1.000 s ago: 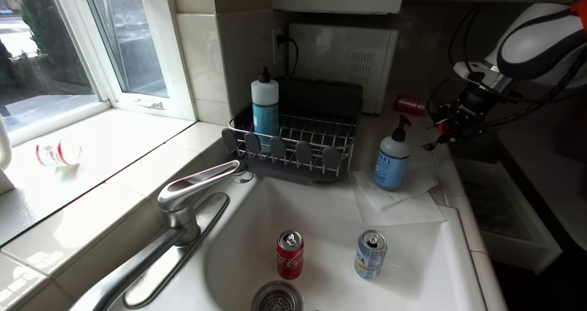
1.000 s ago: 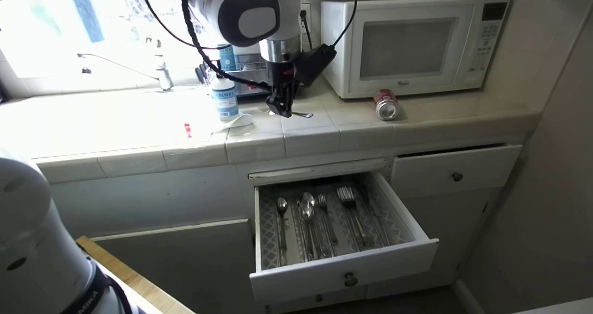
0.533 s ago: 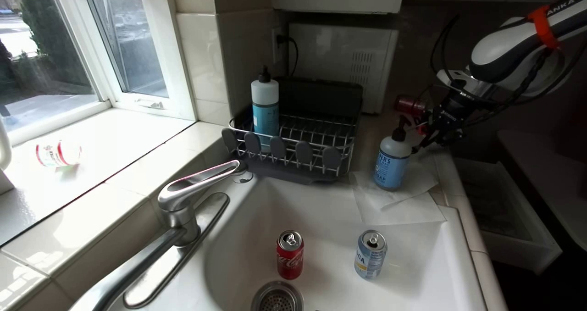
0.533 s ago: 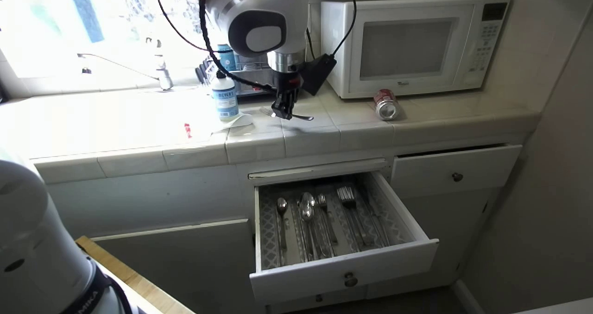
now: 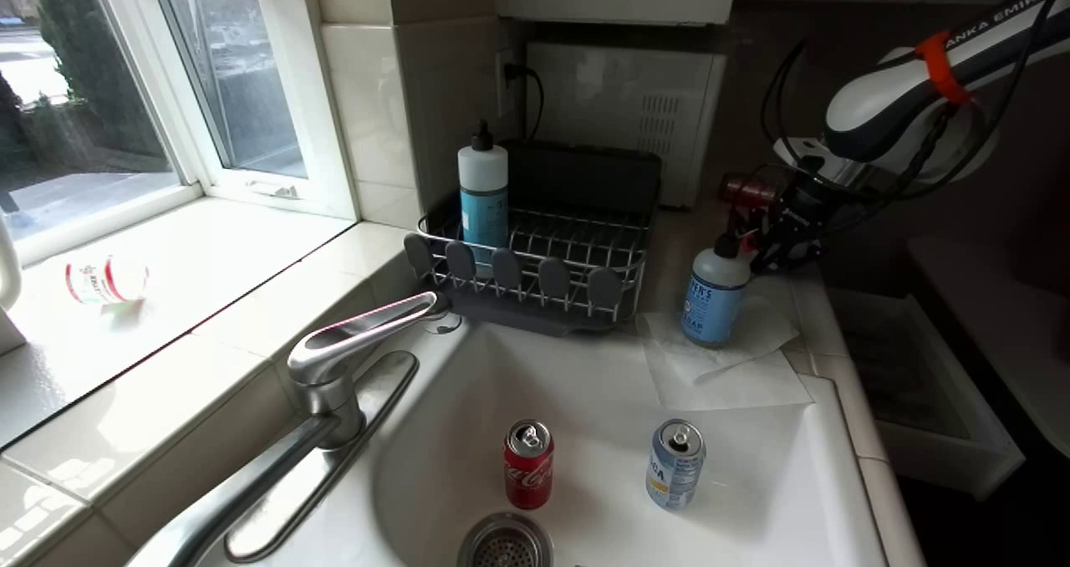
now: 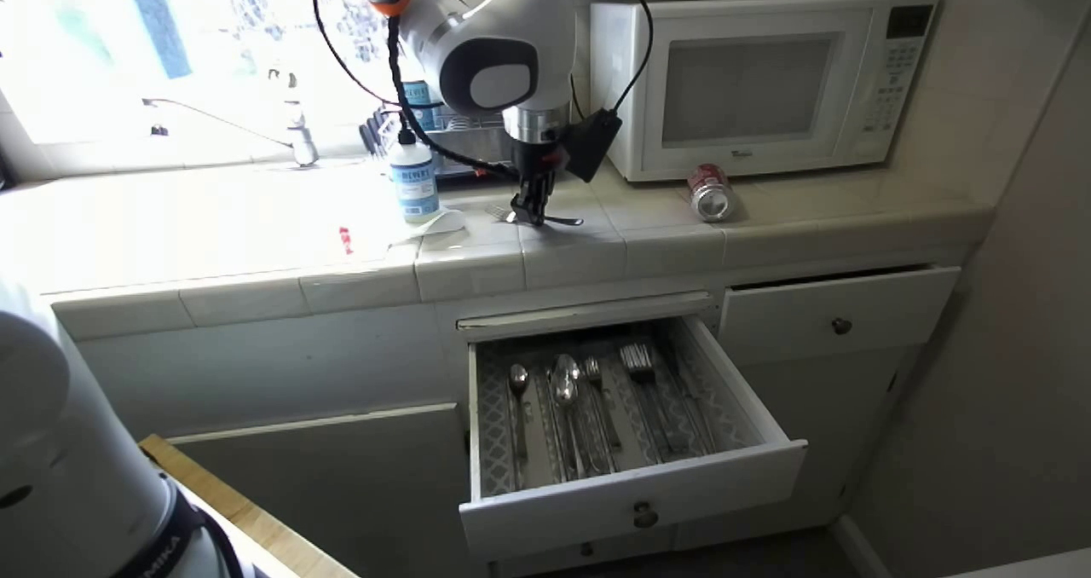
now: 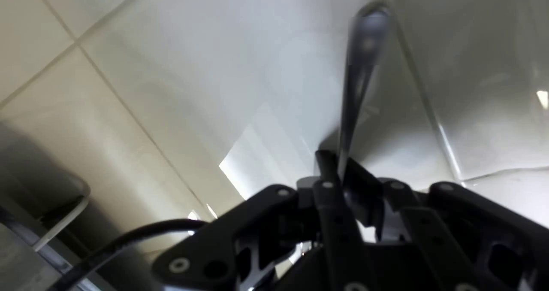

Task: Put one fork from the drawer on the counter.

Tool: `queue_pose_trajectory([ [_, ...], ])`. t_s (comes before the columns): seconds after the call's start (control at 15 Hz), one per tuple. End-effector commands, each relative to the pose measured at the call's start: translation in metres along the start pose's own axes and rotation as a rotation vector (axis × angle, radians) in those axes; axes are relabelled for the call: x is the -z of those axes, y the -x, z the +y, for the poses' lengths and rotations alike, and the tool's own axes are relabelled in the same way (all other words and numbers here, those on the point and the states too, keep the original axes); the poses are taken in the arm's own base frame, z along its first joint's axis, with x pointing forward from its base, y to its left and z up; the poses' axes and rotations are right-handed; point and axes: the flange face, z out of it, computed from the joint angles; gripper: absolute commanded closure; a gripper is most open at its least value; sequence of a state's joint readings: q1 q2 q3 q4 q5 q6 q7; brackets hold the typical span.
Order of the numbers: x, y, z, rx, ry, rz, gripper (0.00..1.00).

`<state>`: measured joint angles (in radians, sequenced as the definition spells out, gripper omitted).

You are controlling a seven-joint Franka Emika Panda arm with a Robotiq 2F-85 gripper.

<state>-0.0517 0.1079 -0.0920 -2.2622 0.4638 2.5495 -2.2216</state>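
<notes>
- Gripping the fork (image 6: 564, 221), the Robotiq gripper (image 6: 529, 217) is over the counter (image 6: 635, 210) in an exterior view, tines toward nine o'clock.
- In the wrist view, the handle points to twelve o'clock; contact with the counter, I cannot tell.

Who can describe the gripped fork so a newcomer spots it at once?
In an exterior view, find the white microwave and the counter left of it. There the black gripper clamps one fork; the other forks lie in the open drawer below.

Three cans (image 5: 528, 475), two blue bottles (image 5: 712, 303)
</notes>
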Motion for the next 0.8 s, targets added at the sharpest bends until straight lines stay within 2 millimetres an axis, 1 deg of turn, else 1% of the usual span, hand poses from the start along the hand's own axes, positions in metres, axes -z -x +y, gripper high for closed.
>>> queue_pose_trajectory([
  [0.0,-0.009,0.002,0.005,0.019,-0.012,0.004,0.65],
  [0.13,-0.004,0.001,0.008,0.023,-0.013,-0.009,0.53],
  [0.2,-0.001,0.000,0.010,0.027,-0.010,-0.017,0.44],
  [0.27,0.003,-0.002,0.011,0.029,-0.011,-0.025,0.38],
  [0.47,0.020,-0.006,0.005,-0.016,-0.066,-0.077,0.13],
  [0.6,0.042,-0.009,0.002,-0.084,-0.080,-0.131,0.01],
  [0.73,0.083,-0.013,-0.001,-0.195,-0.078,-0.150,0.00],
])
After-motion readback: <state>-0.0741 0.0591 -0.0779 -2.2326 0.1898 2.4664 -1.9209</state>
